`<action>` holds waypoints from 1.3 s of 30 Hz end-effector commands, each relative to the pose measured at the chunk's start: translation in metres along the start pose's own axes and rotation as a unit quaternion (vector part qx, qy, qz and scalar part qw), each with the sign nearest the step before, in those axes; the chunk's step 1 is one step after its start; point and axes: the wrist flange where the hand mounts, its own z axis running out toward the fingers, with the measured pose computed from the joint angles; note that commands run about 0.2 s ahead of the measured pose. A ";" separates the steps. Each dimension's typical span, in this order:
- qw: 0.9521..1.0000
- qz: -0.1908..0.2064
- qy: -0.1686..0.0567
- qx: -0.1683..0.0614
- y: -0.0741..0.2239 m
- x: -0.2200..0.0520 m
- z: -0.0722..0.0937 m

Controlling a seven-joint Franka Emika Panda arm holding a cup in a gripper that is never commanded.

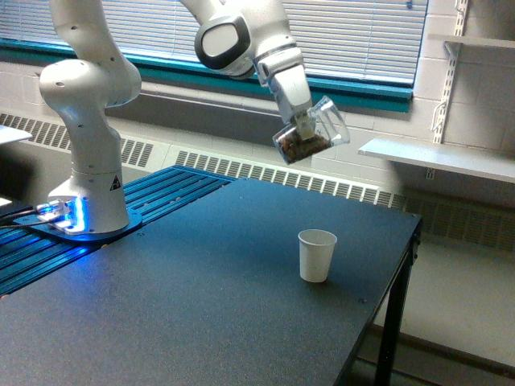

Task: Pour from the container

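My gripper (304, 122) is shut on the container (312, 133), a small clear plastic cup with brown grains settled in its lower end. The container is tilted, its open mouth pointing up toward the exterior view's right. It hangs in the air well above the dark table (201, 305). A white paper cup (316, 255) stands upright on the table, below the container and slightly toward the exterior view's right. The fingertips are partly hidden behind the container.
The arm's white base (88, 193) stands at the exterior view's left on a blue-lit ribbed panel (153, 201). A white wall shelf (438, 157) sticks out at the right. The table's right edge (398, 289) drops off beside the paper cup.
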 end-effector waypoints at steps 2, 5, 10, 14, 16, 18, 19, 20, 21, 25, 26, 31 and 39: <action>1.000 0.004 -0.010 -0.016 0.008 -0.008 0.009; 1.000 0.006 -0.014 -0.022 0.010 -0.012 0.014; 0.999 0.010 -0.017 -0.030 0.013 -0.021 0.022; 0.999 0.014 -0.023 -0.033 0.016 -0.028 0.029; 0.999 0.014 -0.026 -0.036 0.017 -0.031 0.032; 0.999 0.014 -0.029 -0.039 0.019 -0.034 0.035; 0.999 0.015 -0.031 -0.041 0.019 -0.036 0.036; 0.998 0.015 -0.033 -0.042 0.020 -0.037 0.037; 0.998 0.015 -0.035 -0.043 0.020 -0.038 0.038; 0.998 0.013 -0.040 -0.050 0.022 -0.042 0.041; 0.998 0.012 -0.041 -0.052 0.023 -0.042 0.041; 0.997 0.011 -0.045 -0.060 0.023 -0.045 0.042; 0.996 0.015 -0.053 -0.073 0.023 -0.051 0.046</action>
